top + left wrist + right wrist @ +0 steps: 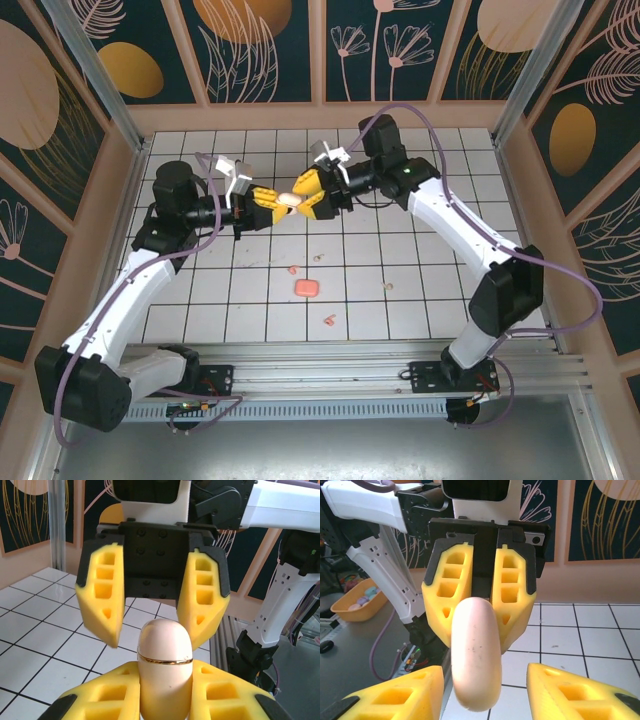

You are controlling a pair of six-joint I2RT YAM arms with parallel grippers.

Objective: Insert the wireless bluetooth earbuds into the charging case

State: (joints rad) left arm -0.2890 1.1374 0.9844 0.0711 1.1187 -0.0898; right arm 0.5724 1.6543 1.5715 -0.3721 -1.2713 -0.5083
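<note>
Best done with the left gripper (276,199) holding firm while clamped on the lower half of the cream-white, egg-shaped plastic charging case (165,650), and the right gripper (301,199), its yellow fingers parted and clear of the dome, pinching squarely above the gold seam (165,659). The left arm bends inward and the right arm stretches across, wrists facing in mid-air. Tiny salmon-pink plastic earbuds (292,269) lie on the white tiled table (200,300) below
</note>
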